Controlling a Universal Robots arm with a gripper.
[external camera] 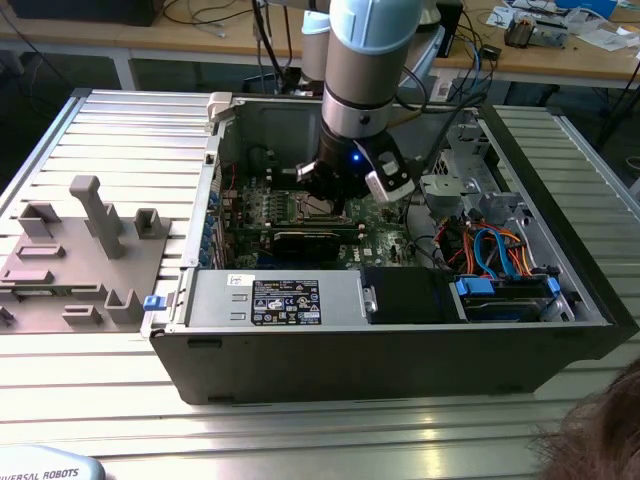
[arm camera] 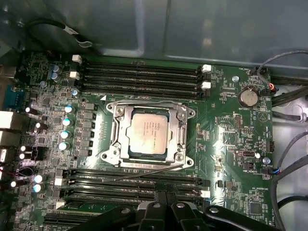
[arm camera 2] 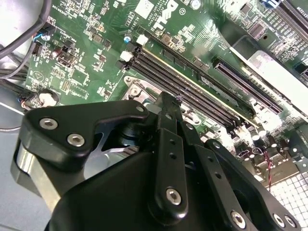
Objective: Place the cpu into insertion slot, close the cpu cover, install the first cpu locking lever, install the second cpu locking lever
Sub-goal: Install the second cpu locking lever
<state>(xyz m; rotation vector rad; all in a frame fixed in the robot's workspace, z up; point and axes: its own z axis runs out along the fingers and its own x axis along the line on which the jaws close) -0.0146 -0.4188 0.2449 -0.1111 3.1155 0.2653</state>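
The cpu (arm camera: 149, 131) sits in the insertion slot (arm camera: 126, 155) under the lowered cpu cover (arm camera: 120, 134); the jaws, clenched empty, hover just beside it; an unlatched lever (arm camera: 144, 174) could spring loose.

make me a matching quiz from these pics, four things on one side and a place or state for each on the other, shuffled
Things:
1. cpu
2. cpu cover
3. tool
4. coin cell battery

Places or states:
A. round and silvery, on the green board beside the ends of the memory slots
B. hangs above the memory slots, next to the socket
C. lies flat in the insertion slot, metal top up
D. silvery frame closed down around the chip

Pairs: 1-C, 2-D, 3-B, 4-A
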